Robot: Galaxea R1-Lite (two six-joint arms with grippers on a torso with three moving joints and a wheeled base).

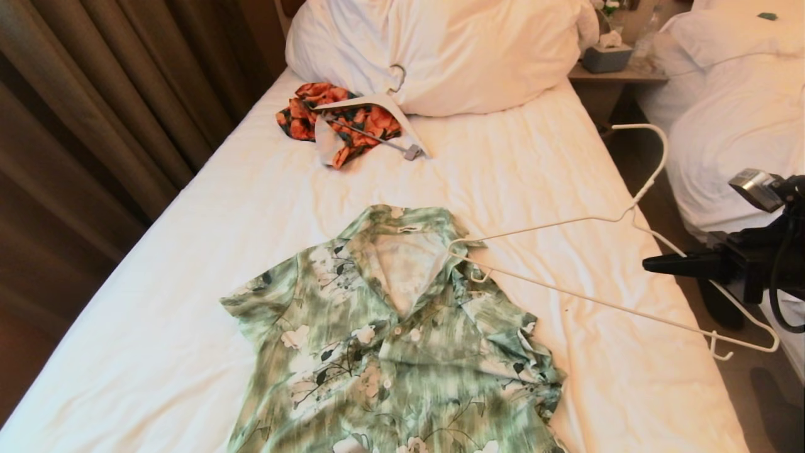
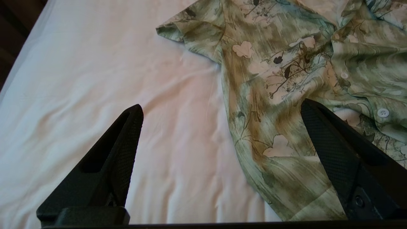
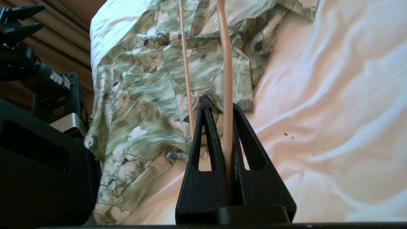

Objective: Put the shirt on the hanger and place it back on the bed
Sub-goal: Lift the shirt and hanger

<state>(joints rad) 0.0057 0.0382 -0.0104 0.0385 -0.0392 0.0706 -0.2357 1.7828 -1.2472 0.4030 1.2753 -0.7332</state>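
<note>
1. Broadly, the bed [image 1: 516,182] fills most of the head view, its wrinkled white sheet running from the near edge up to a big white pillow [image 1: 440,53] at the far end.
2. Beside it on the right stands a second bed [image 1: 736,119] with a rumpled white duvet, and a brown curtain [image 1: 94,113] hangs along the left side.
3. Lying flat on the near half of the sheet, the shirt [image 1: 390,340] is spread front-up with its collar open toward the pillow, green and white with pale flowers.
4. Next, the hanger [image 1: 604,305] is thin and cream-coloured; it slants across the bed's right side, 1 end tucked in at the shirt's collar, the other end out past the mattress edge, and its long hook arches up toward the second bed.
5. Near the pillow a small orange-and-black garment [image 1: 352,119] lies crumpled under a thicker white hanger [image 1: 377,104].
6. At the right edge of the head view, the right gripper [image 3: 224,106] has its fingers pressed together on 1 of the hanger's rods, as the right wrist view shows plainly.
7. Lastly, the left gripper [image 2: 222,109] hovers over the sheet and the shirt's sleeve side with its fingers spread wide, holding nothing; it shows only in the two wrist views.
</note>
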